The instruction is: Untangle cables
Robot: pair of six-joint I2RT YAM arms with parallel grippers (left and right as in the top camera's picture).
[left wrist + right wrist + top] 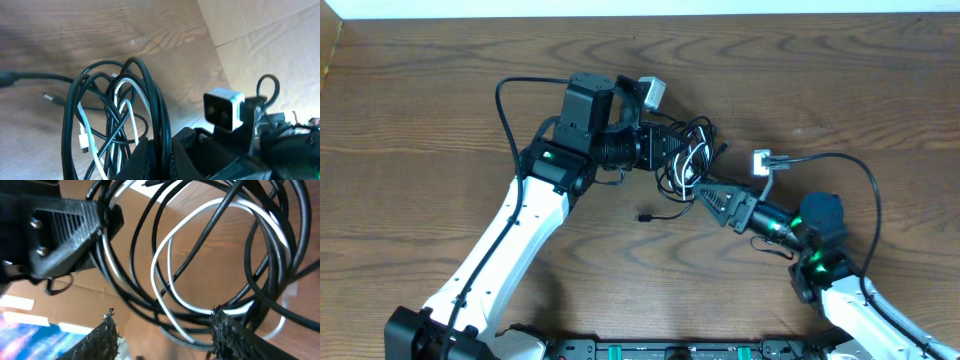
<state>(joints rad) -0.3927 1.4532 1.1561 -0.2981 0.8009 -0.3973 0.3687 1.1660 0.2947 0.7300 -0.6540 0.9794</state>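
The cables [692, 158] are a bundle of black and white loops held above the wooden table, just right of centre. My left gripper [672, 148] is shut on black strands at the bundle's left side. In the left wrist view its fingers [160, 160] pinch the black strands [157, 112], and the white cord's plug hangs at the lower left. My right gripper [704, 192] points up-left at the bundle's lower edge. In the right wrist view its fingers [167, 340] are apart, with the loops [235, 202] just ahead of them. One black plug end [645, 216] hangs above the table.
The left gripper's finger [62, 232] sits close at the upper left of the right wrist view. The right arm's wrist camera [225, 107] shows near the bundle. Thicker arm cords loop at the left [505, 100] and right [850, 165]. The table's far edge [640, 14] runs along the top.
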